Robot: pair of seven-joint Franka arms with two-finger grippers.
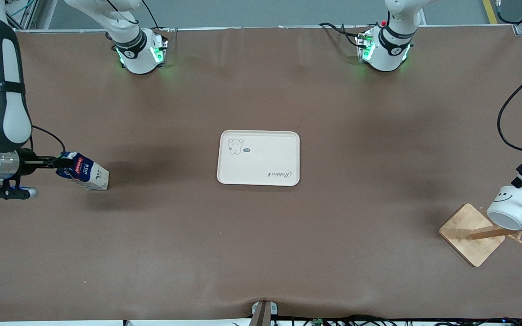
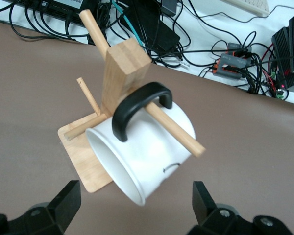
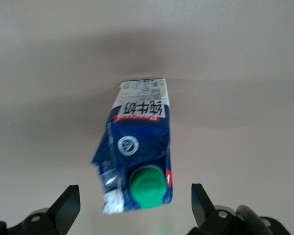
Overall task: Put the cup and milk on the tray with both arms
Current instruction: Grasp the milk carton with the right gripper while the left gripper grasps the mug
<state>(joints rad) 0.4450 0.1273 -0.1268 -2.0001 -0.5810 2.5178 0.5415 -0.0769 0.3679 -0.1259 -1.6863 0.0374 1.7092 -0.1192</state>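
The tray (image 1: 258, 158) lies bare in the middle of the surface (image 1: 261, 253), with nothing on it, so neither half of the task is done yet.

The milk (image 1: 83, 172) stands on the surface toward the right arm's end, well apart from the tray. The right claw (image 1: 60, 163) is at its top end; in the right wrist view the carton (image 3: 138, 156) with its green cap (image 3: 147, 186) sits between the two fingers (image 3: 63, 205), which stand spread wide with clear gaps on both sides, so nothing is gripped. By my reading this arm is lined up for the grasp but has not closed.

The cup (image 1: 513, 208) hangs by its black handle (image 2: 137, 110) on a peg of the wooden rack (image 1: 474, 233) toward the left arm's end, also well apart from the tray and nearer the front camera than it. The left claw (image 2: 137, 208) is over the cup's body, its fingers (image 2: 66, 200) wide apart with the cup's rim between them but not touched. It holds nothing.

What remains, as I judge it: close on both things, lift the cup off its peg, carry each to the tray and set them down side by side. The tray looks wide enough for both.
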